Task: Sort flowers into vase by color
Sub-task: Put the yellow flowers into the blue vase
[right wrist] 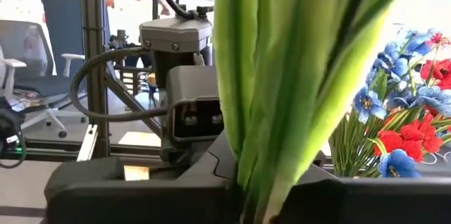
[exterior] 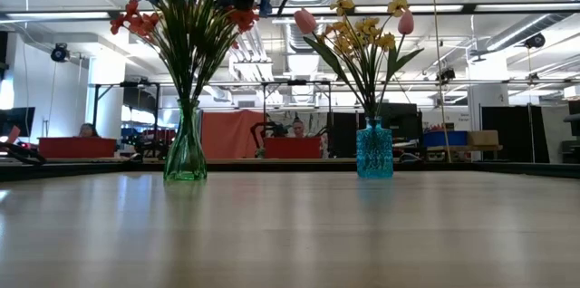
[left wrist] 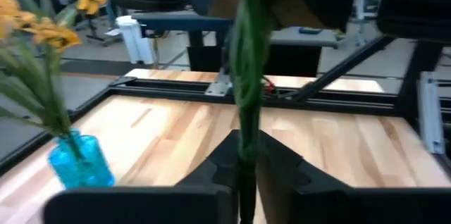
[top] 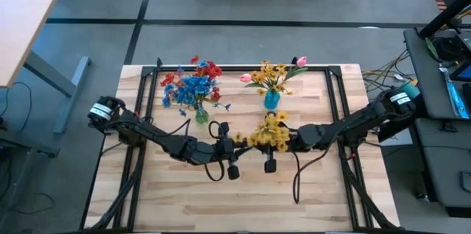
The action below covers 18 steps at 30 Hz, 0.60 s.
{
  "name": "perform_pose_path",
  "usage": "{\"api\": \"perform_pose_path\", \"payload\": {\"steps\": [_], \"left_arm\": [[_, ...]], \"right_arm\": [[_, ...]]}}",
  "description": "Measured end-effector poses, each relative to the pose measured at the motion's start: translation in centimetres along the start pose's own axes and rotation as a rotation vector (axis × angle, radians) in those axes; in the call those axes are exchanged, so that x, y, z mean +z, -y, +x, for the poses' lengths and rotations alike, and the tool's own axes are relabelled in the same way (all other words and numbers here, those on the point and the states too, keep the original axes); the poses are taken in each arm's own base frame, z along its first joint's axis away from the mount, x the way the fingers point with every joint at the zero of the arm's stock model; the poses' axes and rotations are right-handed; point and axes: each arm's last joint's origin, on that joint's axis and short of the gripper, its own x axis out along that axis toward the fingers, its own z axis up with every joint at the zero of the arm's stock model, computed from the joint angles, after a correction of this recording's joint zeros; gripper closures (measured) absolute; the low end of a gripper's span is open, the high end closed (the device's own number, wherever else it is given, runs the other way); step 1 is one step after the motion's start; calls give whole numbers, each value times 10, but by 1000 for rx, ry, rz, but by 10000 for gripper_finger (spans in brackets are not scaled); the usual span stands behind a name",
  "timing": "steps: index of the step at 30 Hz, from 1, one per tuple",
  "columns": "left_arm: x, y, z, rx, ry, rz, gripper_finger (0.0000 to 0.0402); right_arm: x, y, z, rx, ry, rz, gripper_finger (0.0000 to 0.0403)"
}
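A yellow flower spray (top: pixel 271 132) hangs in the air between my two grippers over the table's middle. My left gripper (top: pixel 238 144) comes from the table's left and is shut on the spray's green stem (left wrist: pixel 246 111). My right gripper (top: pixel 289 140) comes from the right and is shut on its green leaves (right wrist: pixel 282 90). A green glass vase (exterior: pixel 186 155) with red and blue flowers (top: pixel 193 85) stands far left. A blue vase (exterior: pixel 374 150) with yellow flowers and pink buds (top: pixel 274 78) stands to its right. My left gripper pinches the spray's thin green stem (left wrist: pixel 246 155) between its two fingers (left wrist: pixel 282 171). The fingers come level from the table's left and lie across the stem. The spray is lifted clear of the table. My right gripper pinches the bundle of green leaves and stems (right wrist: pixel 262 171) between its fingers (right wrist: pixel 211 164), coming level from the table's right. The fingers lie across the bundle, and the yellow blooms (top: pixel 269 137) sit between the two grippers.
A black metal frame (top: pixel 243 68) runs round the wooden table's edges. Bare wood (top: pixel 243 197) lies near the table's near edge. The two vases stand close together toward the far edge. People sit and stand in the room behind.
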Motion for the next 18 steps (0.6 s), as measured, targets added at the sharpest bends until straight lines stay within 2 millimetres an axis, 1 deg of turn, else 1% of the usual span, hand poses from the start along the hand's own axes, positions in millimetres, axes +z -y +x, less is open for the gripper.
{"api": "perform_pose_path", "payload": {"steps": [2,5,7,10,13,15,18], "left_arm": [[0,2,-1,-24,0,-9,363],[1,4,-4,-43,-11,-4,319],[-1,6,-7,-49,-40,19,285],[-4,6,-12,-49,-101,57,243],[-2,7,-21,-68,-149,56,212],[2,4,-28,-65,-172,38,200],[7,0,-36,-23,-192,44,194]], "right_arm": [[2,1,-1,0,-3,0,392],[6,3,-4,-7,-13,-2,393],[9,6,-8,-58,-68,-10,393],[16,16,-17,-223,-203,-42,393],[20,31,-30,-433,-328,-95,394],[22,41,-39,-530,-366,-122,394],[25,59,-51,-605,-379,-119,394]]}}
